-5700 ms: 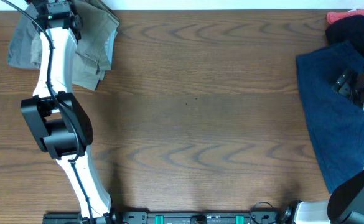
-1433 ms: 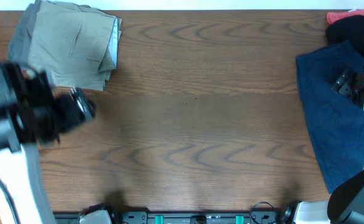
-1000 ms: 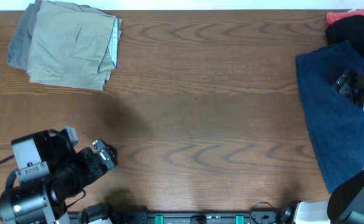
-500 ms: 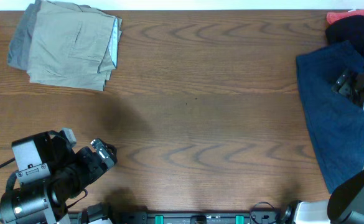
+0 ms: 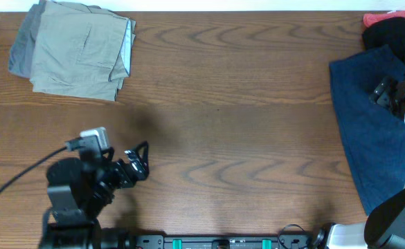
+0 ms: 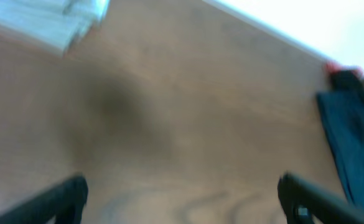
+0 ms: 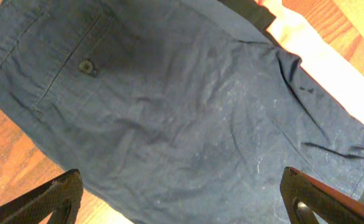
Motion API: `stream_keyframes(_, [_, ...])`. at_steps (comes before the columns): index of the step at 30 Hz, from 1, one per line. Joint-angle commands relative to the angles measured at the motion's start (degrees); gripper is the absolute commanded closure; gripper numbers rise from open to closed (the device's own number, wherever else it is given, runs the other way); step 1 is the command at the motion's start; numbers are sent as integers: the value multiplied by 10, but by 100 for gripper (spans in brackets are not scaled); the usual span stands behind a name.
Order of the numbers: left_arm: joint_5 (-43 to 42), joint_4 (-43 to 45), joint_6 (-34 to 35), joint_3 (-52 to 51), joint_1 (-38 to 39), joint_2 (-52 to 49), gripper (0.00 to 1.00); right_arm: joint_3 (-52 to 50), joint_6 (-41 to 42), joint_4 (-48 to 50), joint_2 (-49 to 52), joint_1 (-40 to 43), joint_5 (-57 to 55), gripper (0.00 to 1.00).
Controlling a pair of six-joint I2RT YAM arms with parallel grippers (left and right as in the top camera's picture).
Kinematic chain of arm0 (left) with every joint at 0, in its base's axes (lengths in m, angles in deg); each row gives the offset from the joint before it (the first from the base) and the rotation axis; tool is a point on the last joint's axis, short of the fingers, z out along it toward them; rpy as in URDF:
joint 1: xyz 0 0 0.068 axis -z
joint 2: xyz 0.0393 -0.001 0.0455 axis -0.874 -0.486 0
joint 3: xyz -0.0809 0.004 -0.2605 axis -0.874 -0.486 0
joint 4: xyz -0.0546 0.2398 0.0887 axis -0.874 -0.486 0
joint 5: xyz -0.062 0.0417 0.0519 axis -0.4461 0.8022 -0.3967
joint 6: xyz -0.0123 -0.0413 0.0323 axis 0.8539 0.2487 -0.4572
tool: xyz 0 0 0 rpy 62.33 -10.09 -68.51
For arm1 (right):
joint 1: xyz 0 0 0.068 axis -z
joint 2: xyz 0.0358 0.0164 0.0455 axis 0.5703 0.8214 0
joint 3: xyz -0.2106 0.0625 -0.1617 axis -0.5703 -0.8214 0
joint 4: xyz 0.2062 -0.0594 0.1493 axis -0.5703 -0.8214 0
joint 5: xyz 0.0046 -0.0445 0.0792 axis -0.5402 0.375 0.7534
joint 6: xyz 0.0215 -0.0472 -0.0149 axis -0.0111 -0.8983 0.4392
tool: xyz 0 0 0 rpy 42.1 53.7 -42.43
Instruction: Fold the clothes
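1. The folded khaki shorts [image 5: 77, 59] are seen at the far left corner of the table [image 5: 223, 104], stacked on a grey garment [image 5: 21, 52]. Pale lining is shown along their right edge.
2. That bundle is laid nearly square and slightly tilted, with its longer side run roughly left to right.
3. Over on the right edge, the navy shorts [image 5: 368, 131] are spread flat. Their long axis is run from the far side to the near side, with the near end slanted a little rightward.
4. A buttoned pocket [image 7: 76, 68] is shown face up in the right wrist view.
5. A black garment [image 5: 392, 31] and a red garment [image 5: 382, 17] are piled at the far right corner, against the navy shorts' far end.
6. The left gripper [image 5: 138, 162] is held above bare wood near the front left, its fingers spread wide with nothing held.
7. The right gripper [image 7: 180, 177] is held over the navy shorts, its fingers parted wide with nothing between them.
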Motion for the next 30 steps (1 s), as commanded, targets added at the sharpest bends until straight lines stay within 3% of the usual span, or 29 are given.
stream_keyframes(1, [3, 61, -5, -79, 27, 68, 2, 2, -1, 0, 0, 2, -7, 1])
stream_keyframes(7, [7, 79, -5, -141, 31, 131, 2, 2, -1, 0, 0, 2, -7, 1])
stream_keyframes(13, [76, 138, -5, -190, 31, 160, 2, 2, -1, 0, 0, 2, -7, 1])
stream_keyframes(30, [128, 386, -5, -381, 31, 274, 2, 2, -1, 0, 0, 2, -7, 1])
